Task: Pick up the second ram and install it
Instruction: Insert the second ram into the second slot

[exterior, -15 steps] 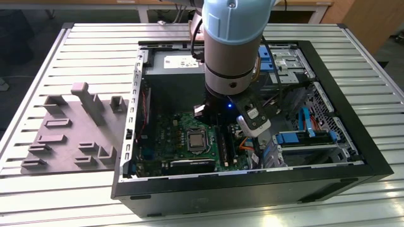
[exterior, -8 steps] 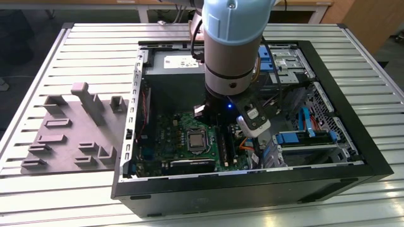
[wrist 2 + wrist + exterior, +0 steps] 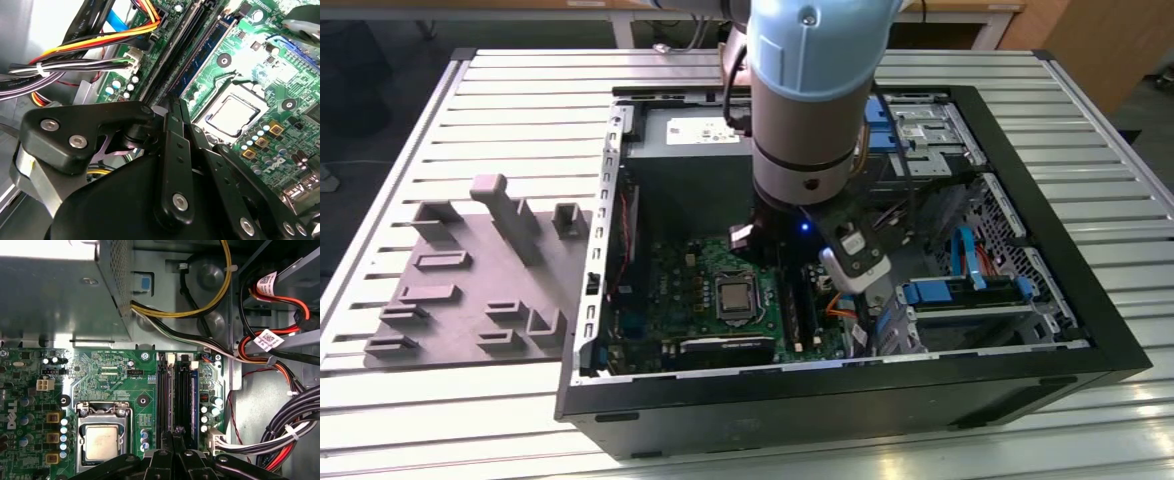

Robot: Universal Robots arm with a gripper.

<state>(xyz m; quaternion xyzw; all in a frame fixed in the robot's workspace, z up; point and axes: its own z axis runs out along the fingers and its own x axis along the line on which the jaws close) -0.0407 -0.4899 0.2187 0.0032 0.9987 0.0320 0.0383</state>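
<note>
In the exterior view, an open computer case (image 3: 854, 395) was seen lying on the slatted surface (image 3: 520, 100), with a green motherboard (image 3: 670, 290) inside it and the end effector (image 3: 847, 268) lowered into it over the board. In the second wrist view, the end effector (image 3: 172, 107) was drawn narrow, and the second ram (image 3: 187, 55), a thin dark strip, stood on edge in the memory slots just beyond its tips. In the first wrist view, the second ram (image 3: 176, 402) was lined up with the end effector (image 3: 173, 437); contact could not be told.
</note>
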